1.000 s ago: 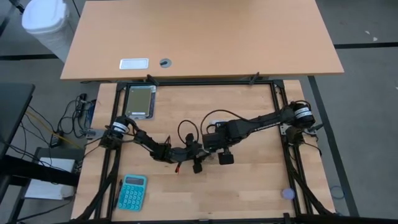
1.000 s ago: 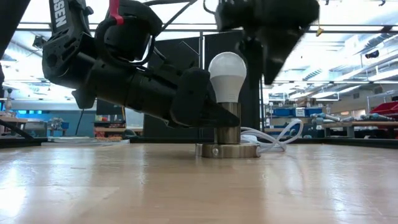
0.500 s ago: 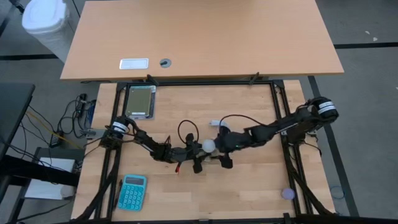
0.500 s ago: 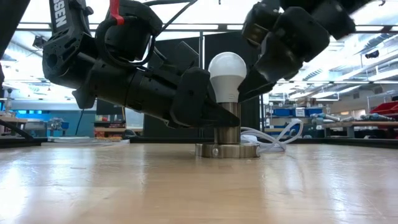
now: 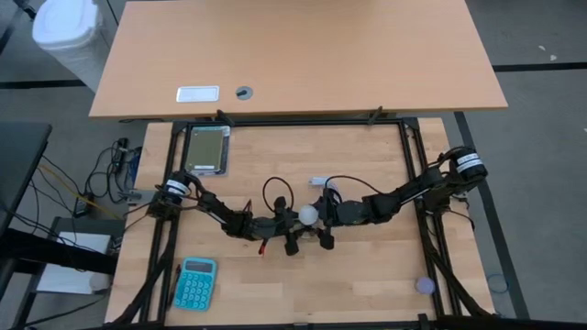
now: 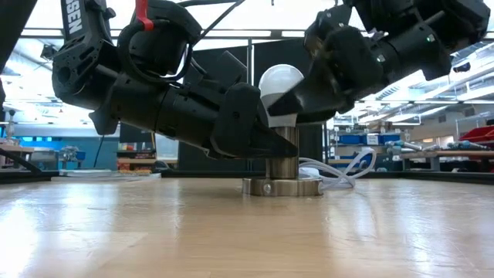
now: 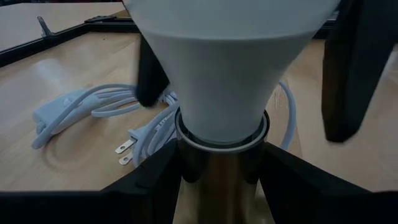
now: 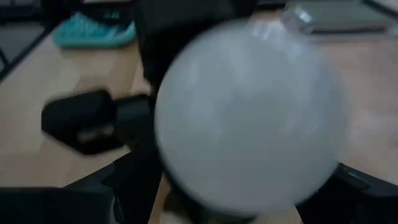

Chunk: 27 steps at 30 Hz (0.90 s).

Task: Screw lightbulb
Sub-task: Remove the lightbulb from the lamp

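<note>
— Where is the lightbulb?
— Upright in the metal socket on the counter, the white cord trailing behind that socket.
— The left gripper?
— It clamps the socket's neck just under the lightbulb.
— The right gripper?
— Its fingers straddle the lightbulb's globe; whether they touch it, nobody can tell.

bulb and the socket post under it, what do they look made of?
Lightbulb: matte white, frosted glass or plastic; no glare, so the look leaves it open. Socket post: likely polished metal, dark with bright reflections, on a round base of the same sheen.
</note>
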Motion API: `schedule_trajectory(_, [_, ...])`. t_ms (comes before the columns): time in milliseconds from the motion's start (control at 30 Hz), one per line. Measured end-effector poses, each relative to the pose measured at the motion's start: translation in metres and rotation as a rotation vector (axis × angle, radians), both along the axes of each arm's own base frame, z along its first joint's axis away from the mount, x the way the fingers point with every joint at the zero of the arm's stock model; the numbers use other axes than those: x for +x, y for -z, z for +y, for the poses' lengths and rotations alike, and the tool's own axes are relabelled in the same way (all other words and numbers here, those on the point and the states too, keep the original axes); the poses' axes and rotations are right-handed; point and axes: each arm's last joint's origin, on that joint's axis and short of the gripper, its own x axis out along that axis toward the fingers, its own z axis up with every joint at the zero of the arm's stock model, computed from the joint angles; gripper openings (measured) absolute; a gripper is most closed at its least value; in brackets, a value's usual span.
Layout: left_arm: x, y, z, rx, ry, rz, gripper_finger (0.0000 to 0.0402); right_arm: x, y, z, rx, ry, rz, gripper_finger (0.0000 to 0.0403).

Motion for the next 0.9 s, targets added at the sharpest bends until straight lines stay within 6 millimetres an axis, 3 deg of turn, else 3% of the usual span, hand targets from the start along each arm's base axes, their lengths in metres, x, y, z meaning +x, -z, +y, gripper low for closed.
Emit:
schedule_trajectory(200, [0.000,0.000,0.000,0.001,-0.001,0.005,0.0200,-0.001,0.000,0.002,0.001,0.084,-0.018,0.0308])
schedule_trajectory(500, [0.000,0.000,0.000,-0.002,-0.004,0.002,0.0200,-0.008,0.001,0.023,-0.039,0.202,-0.053,0.0301])
schedule_trajectory(667, [0.000,0.000,0.000,-0.004,-0.004,-0.004,0.0200,-0.004,0.020,0.029,-0.009,0.218,-0.057,0.0269])
schedule_trajectory(900, [0.000,0.000,0.000,-0.004,-0.003,-0.004,0.0200,0.005,0.034,0.037,-0.030,0.262,-0.207,0.0239])
